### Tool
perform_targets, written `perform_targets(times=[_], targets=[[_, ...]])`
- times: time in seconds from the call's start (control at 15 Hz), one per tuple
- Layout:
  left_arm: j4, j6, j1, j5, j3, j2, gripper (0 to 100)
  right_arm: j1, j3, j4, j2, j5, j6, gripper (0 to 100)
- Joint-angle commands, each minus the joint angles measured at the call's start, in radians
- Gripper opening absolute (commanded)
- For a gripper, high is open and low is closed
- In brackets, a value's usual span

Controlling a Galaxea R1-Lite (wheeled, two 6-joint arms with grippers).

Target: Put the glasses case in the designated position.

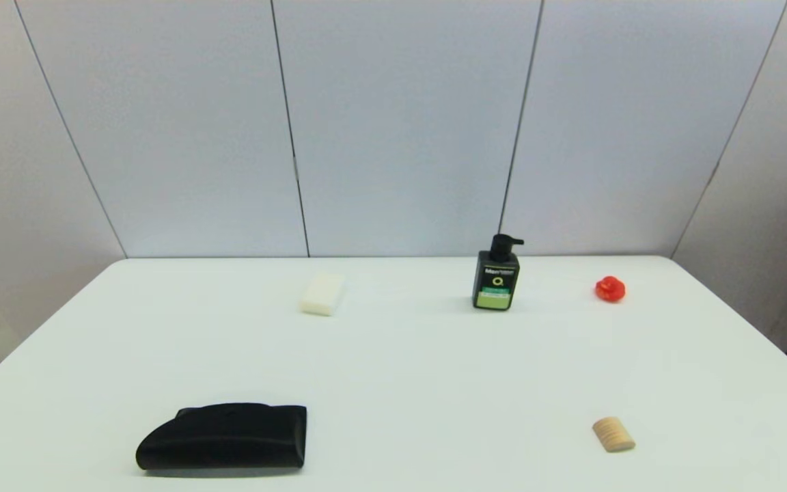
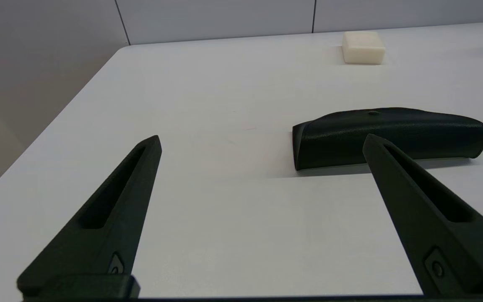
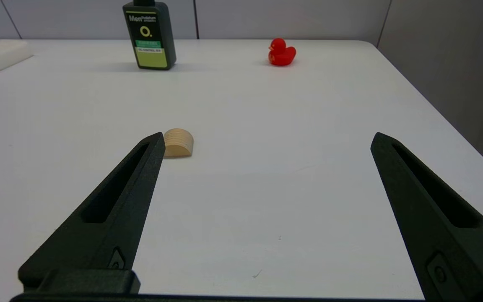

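The matte black glasses case (image 1: 224, 436) lies flat near the table's front left edge, rounded end to the left, squared end to the right. In the left wrist view the glasses case (image 2: 392, 136) sits just beyond one fingertip of my left gripper (image 2: 262, 140), which is open and holds nothing. My right gripper (image 3: 266, 138) is open too, hovering low over bare table at the front right. Neither gripper shows in the head view. The designated position has no mark that I can pick out on the white tabletop.
A cream soap-like block (image 1: 322, 294) lies at the back left of centre. A black pump bottle with green label (image 1: 496, 275) stands at the back, a red rubber duck (image 1: 611, 289) to its right. A small wooden half-cylinder (image 1: 614, 434) rests front right.
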Motion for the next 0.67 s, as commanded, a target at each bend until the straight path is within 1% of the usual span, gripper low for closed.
perform_targets(times=[0.07,0.67], targets=[[-0.001,0.001,0.0,0.0,0.0,0.002,100,0.0,0.0,0.0,0.001,0.0,-0.001,100],[-0.001,0.001,0.0,0.0,0.0,0.002,100,0.0,0.0,0.0,0.001,0.0,-0.001,100]])
